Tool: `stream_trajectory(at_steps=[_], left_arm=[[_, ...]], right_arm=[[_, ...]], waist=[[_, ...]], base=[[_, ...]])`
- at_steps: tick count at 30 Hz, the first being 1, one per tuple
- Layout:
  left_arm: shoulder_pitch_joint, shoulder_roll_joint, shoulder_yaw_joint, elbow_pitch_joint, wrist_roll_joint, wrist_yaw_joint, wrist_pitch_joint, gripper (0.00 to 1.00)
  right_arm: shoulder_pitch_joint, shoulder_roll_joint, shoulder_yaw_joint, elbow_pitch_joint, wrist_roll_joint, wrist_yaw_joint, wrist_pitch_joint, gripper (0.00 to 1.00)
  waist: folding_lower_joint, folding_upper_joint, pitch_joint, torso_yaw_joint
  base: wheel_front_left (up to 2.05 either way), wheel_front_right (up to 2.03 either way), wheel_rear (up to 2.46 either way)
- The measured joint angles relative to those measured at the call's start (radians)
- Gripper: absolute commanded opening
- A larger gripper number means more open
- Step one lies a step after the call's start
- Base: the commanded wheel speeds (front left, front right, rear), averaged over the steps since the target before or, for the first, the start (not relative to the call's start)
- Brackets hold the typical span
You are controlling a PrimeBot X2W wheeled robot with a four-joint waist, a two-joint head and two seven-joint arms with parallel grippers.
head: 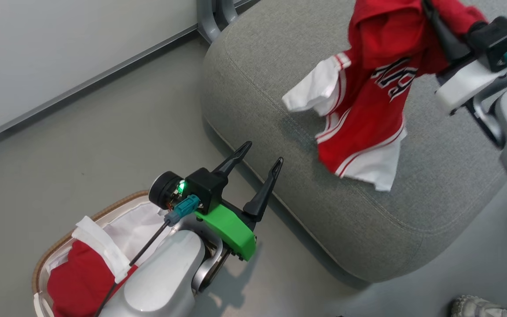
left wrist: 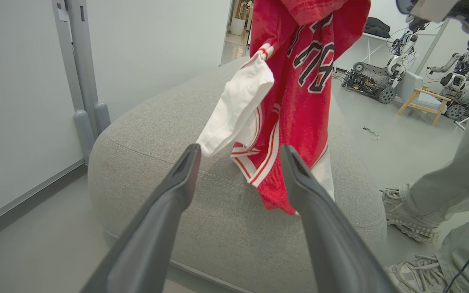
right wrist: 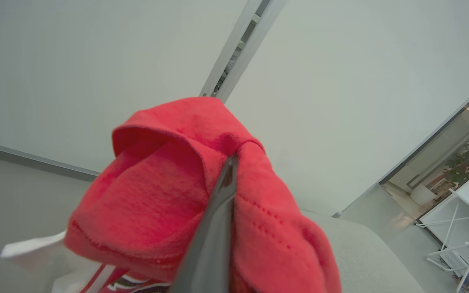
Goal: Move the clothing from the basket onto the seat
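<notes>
Pinching a red garment (right wrist: 157, 191) between fingers pressed flat together, the right end effector (right wrist: 228, 171) is closed on a bunched fold of the fabric, and its own wrist view shows little past that: red cloth draped over both sides of the dark fingers, a pale wall (right wrist: 75, 61) behind and a corner of the grey seat (right wrist: 360, 252) below. The head view gives the wider relation: the right end effector (head: 434, 20) is raised at the upper right, its pale forearm slanting up from the right edge, and the red garment (head: 376, 66) hangs from it above the seat (head: 253, 88), white sleeve out to the left, striped hem lowest; whether the hem touches the cushion cannot be told. The left end effector (head: 262, 153) is open and holds nothing, its fingers spread and pointing toward the seat's rounded corner, the arm reaching up from the bottom edge over the basket (head: 117, 203), where a second red garment (head: 77, 277) lies on the white liner (head: 134, 224). The left wrist view looks between the spread fingers of the left end effector (left wrist: 239, 152) at the hanging red garment (left wrist: 299, 101) and its dark lettering, and it also shows a person's shoes (left wrist: 409, 219) on the floor (left wrist: 381, 150) just beside the seat (left wrist: 157, 134).
</notes>
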Motion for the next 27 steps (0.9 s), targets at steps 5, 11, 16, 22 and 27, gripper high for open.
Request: stream_trajectory(at_steps=[5, 11, 16, 22, 27], left_arm=[[-0.036, 0.024, -0.028, -0.003, 0.001, 0.0, 0.0, 1.0], [-0.073, 0.05, -0.055, -0.011, -0.002, 0.0, 0.0, 1.0], [-0.107, 0.068, -0.078, -0.013, -0.004, 0.0, 0.0, 1.0], [-0.145, 0.085, -0.093, -0.014, -0.005, 0.0, 0.0, 1.0], [-0.161, 0.099, -0.098, -0.012, -0.005, 0.0, 0.0, 1.0]], right_arm=[[-0.131, -0.066, -0.009, 0.036, -0.081, 0.0, 0.002, 0.0], [-0.256, -0.119, -0.037, 0.098, -0.104, 0.0, 0.014, 0.0], [-0.29, -0.141, -0.103, 0.163, -0.106, 0.0, 0.025, 0.0], [-0.28, -0.145, -0.211, 0.264, -0.125, 0.0, 0.02, 0.0], [-0.203, -0.106, -0.312, 0.351, -0.137, 0.0, 0.009, 0.0]], waist=[[0.0, 0.0, 0.05, 0.029], [0.0, 0.0, 0.115, 0.07], [0.0001, 0.0, 0.175, 0.102], [0.0001, 0.0, 0.253, 0.144], [0.0001, 0.0, 0.314, 0.173]], base=[[0.0, 0.0, 0.0], [0.0, 0.0, 0.0], [0.0, 0.0, 0.0], [0.0, 0.0, 0.0], [0.0, 0.0, 0.0]])
